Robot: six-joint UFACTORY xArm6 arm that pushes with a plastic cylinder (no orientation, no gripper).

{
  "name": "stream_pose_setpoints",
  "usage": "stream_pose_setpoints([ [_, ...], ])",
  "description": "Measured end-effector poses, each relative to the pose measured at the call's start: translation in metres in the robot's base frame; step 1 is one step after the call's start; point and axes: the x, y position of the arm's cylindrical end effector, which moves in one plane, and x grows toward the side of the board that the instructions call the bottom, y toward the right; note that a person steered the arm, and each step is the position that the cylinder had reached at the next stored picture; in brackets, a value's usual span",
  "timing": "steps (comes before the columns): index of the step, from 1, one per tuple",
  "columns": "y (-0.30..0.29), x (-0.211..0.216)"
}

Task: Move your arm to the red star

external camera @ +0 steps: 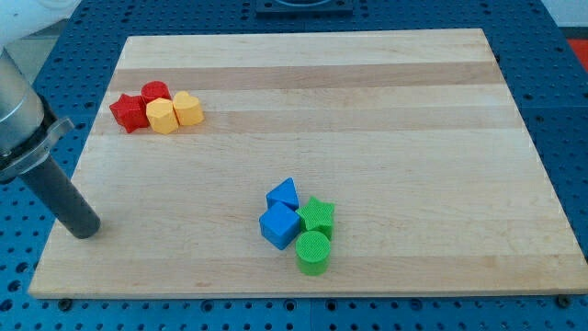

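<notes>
The red star [128, 112] lies near the view's upper left of the wooden board [367, 110]. A red cylinder [155, 93] touches its right upper side. A yellow hexagon-like block [162, 117] and a yellow block [187, 108] sit right beside it. My tip [84, 230] rests at the board's left edge, well below the red star and a little to its left. The dark rod rises from it toward the view's upper left.
A second cluster lies at the lower middle: a blue triangle [284, 194], a blue cube [280, 225], a green star [317, 215] and a green cylinder [312, 252]. The board sits on a blue perforated table [570, 110].
</notes>
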Motion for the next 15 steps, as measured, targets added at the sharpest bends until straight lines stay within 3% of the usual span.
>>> stream_pose_setpoints([
  [10, -0.001, -0.022],
  [11, -0.001, -0.079],
  [12, -0.001, -0.079],
  [13, 0.009, -0.118],
  [14, 0.009, -0.118],
  [15, 0.024, -0.147],
])
